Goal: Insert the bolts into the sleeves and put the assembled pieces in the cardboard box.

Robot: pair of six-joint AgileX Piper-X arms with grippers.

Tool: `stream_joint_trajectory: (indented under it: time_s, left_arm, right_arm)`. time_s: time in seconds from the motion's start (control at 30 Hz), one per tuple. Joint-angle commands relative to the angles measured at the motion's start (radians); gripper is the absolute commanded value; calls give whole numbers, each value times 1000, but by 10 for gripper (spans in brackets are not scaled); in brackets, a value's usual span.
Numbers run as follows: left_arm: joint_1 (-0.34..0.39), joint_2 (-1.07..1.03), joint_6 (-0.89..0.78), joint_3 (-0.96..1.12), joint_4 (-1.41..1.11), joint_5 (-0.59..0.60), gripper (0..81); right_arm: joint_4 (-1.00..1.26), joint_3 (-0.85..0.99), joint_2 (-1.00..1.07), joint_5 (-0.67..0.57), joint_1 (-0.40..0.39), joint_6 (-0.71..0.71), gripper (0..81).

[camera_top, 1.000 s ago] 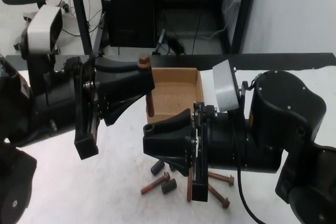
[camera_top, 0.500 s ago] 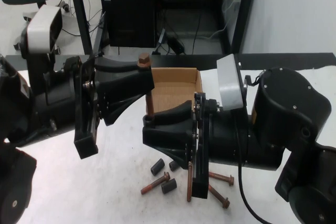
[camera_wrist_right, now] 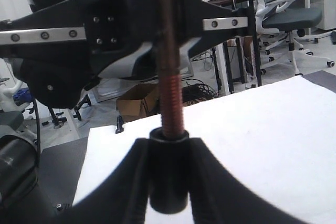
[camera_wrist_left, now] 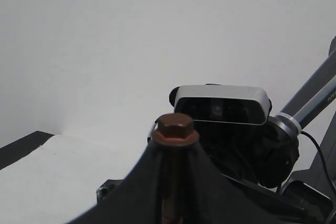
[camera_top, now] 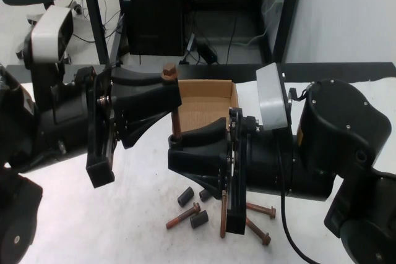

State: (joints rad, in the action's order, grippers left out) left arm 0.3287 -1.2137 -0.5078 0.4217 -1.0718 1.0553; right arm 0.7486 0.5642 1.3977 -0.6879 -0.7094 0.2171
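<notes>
fingers (camera_wrist_right: 123,182) of the right gripper (camera_wrist_right: 168,179) are closed tight on a black sleeve (camera_wrist_right: 168,174). they hold it with its hole facing up, low in the middle of the right wrist view. the left gripper (camera_top: 174,97) is closed on a rusty bolt (camera_top: 176,122) just under its head. the bolt hangs straight up and down in the middle of the high view.

a second ago there was a gap between the bolt's tip and the sleeve. now the right gripper has come up, and the bolt's thread goes into the sleeve's top. i think the joining has begun, but the bolt must go in deeper.

at the bottom middle of the high view, loose bolts (camera_top: 182,216) and loose sleeves (camera_top: 185,196) lie on the white table (camera_top: 124,214), waiting their turn. farther back, past both grippers, the cardboard box (camera_top: 204,82) sits in the upper middle.
</notes>
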Motion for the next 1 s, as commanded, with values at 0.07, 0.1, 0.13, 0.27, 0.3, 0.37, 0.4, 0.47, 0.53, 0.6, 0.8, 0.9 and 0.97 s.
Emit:
stream_joint_trajectory:
  time_s: [0.07, 0.1, 0.13, 0.27, 0.3, 0.37, 0.4, 0.47, 0.53, 0.6, 0.8, 0.9, 0.97]
  left_arm:
    - [4, 4, 13, 8, 53, 26, 2]
    - [4, 4, 16, 8, 56, 27, 2]
    - [4, 4, 17, 8, 59, 28, 2]
    - [2, 4, 18, 8, 59, 40, 2]
    - [2, 4, 18, 8, 59, 40, 2]
    - [2, 4, 18, 8, 59, 40, 2]
    - [2, 4, 18, 8, 59, 40, 2]
    - [2, 4, 18, 8, 59, 44, 2]
    - [2, 4, 18, 8, 64, 46, 2]
    - [2, 4, 18, 8, 66, 46, 2]
    - [2, 4, 18, 8, 66, 46, 2]
    - [2, 4, 18, 8, 66, 46, 2]
    - [2, 4, 16, 8, 66, 46, 3]
  right_arm:
    - [25, 2, -10, 2, 2, -8, 8]
    - [25, 2, -10, 2, 2, -8, 8]
    - [25, 2, -10, 2, 2, -8, 8]
    - [25, 2, -10, 2, 3, -8, 8]
    - [25, 2, -10, 2, 5, -8, 8]
    - [25, 2, -10, 0, 9, -8, 8]
    - [25, 2, -10, 0, 12, -8, 8]
    - [25, 2, -10, 0, 24, -8, 8]
    - [25, 5, -10, 0, 35, -3, 8]
    - [34, 4, -10, 0, 44, 10, 8]
    - [87, 4, -10, 0, 48, 22, 8]
    - [87, 4, -10, 0, 48, 30, 8]
    - [87, 4, -10, 0, 48, 37, 8]
